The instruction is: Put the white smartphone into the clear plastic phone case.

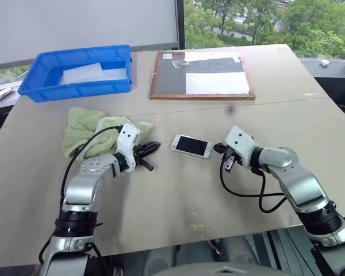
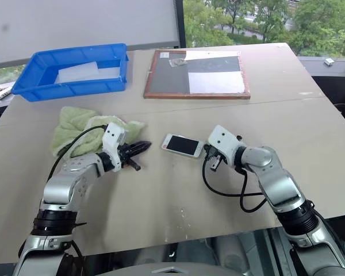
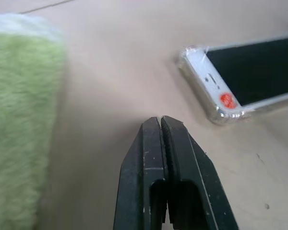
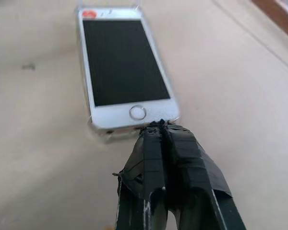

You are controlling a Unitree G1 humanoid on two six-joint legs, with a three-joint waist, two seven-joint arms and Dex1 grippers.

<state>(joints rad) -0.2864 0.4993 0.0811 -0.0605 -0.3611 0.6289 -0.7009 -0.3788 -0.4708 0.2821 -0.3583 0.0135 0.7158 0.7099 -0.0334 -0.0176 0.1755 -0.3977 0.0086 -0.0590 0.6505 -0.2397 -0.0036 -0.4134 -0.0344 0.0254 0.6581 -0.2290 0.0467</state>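
Note:
The white smartphone [image 1: 191, 145] lies flat, screen up, in the middle of the table. A thin see-through rim hugs its edges, so the clear plastic phone case [image 3: 217, 116] sits around it. My left gripper [image 1: 153, 149] is shut and empty, a short way to the phone's left, pointing at the end with a red sticker [image 3: 227, 100]. My right gripper [image 4: 158, 125] is shut too, its tips right at the home-button end of the phone [image 4: 122, 62]. Whether they touch it I cannot tell.
A green towel [image 1: 92, 129] lies bunched behind my left arm. At the back left stands a blue bin [image 1: 46, 72] holding a white sheet; a wood-framed board [image 1: 201, 75] lies at the back centre. Black cables loop from both wrists.

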